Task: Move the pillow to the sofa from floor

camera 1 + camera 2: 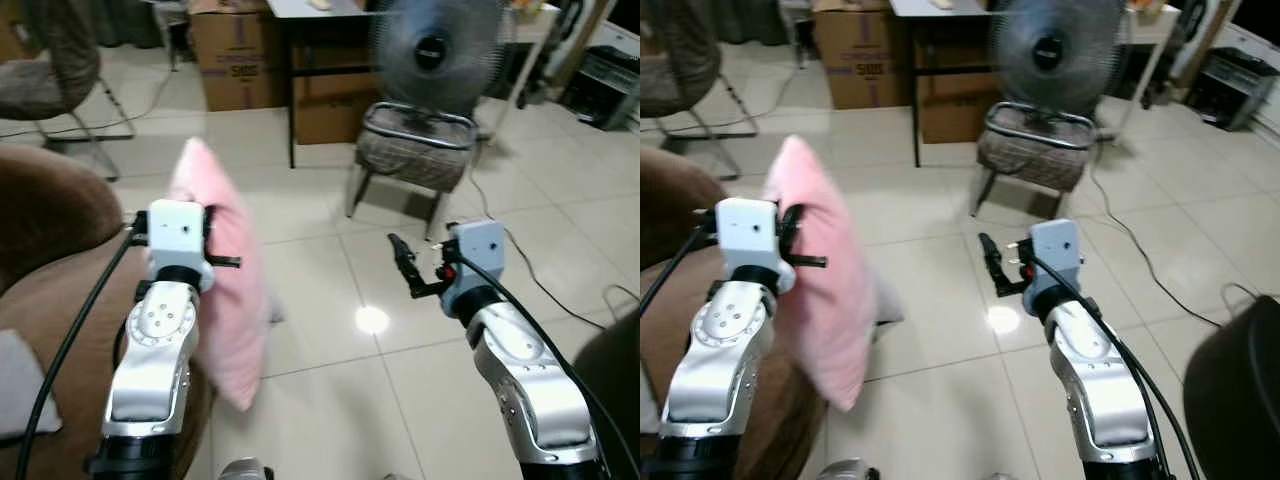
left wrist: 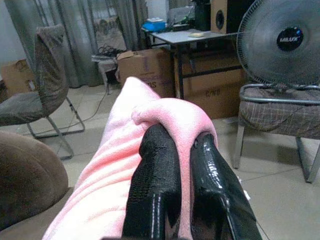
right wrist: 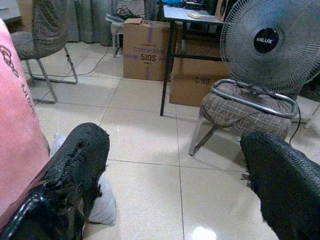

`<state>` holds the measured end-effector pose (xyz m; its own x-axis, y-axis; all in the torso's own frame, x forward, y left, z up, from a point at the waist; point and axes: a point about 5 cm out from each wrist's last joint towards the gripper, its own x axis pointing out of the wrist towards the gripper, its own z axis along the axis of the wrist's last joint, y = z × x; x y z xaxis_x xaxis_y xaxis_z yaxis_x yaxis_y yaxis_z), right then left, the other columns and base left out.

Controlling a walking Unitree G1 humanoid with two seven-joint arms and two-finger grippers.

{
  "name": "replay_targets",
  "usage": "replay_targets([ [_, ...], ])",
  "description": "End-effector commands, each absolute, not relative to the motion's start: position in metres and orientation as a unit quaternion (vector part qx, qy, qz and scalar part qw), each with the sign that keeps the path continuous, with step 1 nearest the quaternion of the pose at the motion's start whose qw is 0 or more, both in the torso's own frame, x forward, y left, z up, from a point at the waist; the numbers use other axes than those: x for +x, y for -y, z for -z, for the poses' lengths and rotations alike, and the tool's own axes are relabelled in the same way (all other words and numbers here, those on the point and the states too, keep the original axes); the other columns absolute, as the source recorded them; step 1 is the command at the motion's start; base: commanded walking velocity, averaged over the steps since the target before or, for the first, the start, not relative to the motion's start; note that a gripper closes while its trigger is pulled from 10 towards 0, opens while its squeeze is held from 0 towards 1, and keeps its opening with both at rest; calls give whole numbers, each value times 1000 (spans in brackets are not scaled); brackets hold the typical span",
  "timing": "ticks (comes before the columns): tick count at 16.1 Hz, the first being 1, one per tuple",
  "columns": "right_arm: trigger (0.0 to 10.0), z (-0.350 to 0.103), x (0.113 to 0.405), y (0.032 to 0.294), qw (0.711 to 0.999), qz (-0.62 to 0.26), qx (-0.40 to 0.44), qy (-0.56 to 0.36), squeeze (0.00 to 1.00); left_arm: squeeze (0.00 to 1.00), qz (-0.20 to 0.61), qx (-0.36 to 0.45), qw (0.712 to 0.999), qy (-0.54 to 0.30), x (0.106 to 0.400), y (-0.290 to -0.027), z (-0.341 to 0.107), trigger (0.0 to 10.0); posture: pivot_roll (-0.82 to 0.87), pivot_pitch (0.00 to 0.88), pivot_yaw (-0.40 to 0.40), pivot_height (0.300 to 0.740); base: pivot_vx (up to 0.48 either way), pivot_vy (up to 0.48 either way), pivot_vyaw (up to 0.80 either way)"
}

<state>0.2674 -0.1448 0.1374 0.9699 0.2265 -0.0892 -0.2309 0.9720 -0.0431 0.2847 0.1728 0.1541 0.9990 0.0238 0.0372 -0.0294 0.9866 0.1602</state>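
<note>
The left claw (image 2: 172, 170) is pinching a fold of the pink pillow (image 1: 220, 290), its two black fingers (image 2: 155, 185) pressed against the fabric on both sides, with a ridge of cloth bulging up between and past the fingertips. The pillow hangs clear of the floor, held near its upper half. Its long axis runs close to upright, slightly tilted, with one corner pointing up and away beyond the claw and the opposite corner pointing down toward the tiles. Its broad face is turned edge-on to the head camera. Directly beside and below the left claw, on its outer side, sits the brown sofa (image 1: 50, 300), and the pillow's lower part hangs just beside the sofa's front edge.

The right claw (image 1: 408, 265) is level with the left one, well apart from it across the pillow, held over the tiled floor (image 1: 330, 340). Its fingers (image 3: 75, 170) are spread wide with nothing between them. A grey cushion lies on the tiles behind the pink pillow, near the pillow's lower corner.

Farther ahead of both claws stands a padded stool (image 1: 415, 150) with a metal frame, and a fan (image 1: 435, 50) on top of it. Beyond that are cardboard boxes (image 1: 240, 55) and a dark-legged table (image 2: 192, 37). Far off on the left claw's side is a chair (image 1: 55, 70).
</note>
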Motion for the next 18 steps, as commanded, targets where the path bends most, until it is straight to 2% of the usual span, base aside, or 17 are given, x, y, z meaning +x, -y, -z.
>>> replay_targets([
  [1,10000,-143,269,145,993,-110,-27,-30,0,0,-3,82,996,42,289,-170,-164,10000,14,0,12,740,0,0,0],
  [3,10000,-145,275,141,992,-119,-23,-22,0,0,-5,91,995,38,296,-169,-165,10000,23,0,5,740,0,0,0],
  [7,10000,-145,280,131,988,-148,-29,-21,0,0,-7,93,994,53,298,-170,-170,10000,52,0,-24,740,0,0,800],
  [13,10000,-139,279,134,988,-147,-39,-36,0,0,-9,99,994,47,294,-173,-171,10000,58,0,-38,740,292,0,800],
  [18,10000,-135,281,139,991,-125,-37,-42,0,0,4,103,994,43,295,-169,-169,10000,58,0,-26,740,312,0,0],
])
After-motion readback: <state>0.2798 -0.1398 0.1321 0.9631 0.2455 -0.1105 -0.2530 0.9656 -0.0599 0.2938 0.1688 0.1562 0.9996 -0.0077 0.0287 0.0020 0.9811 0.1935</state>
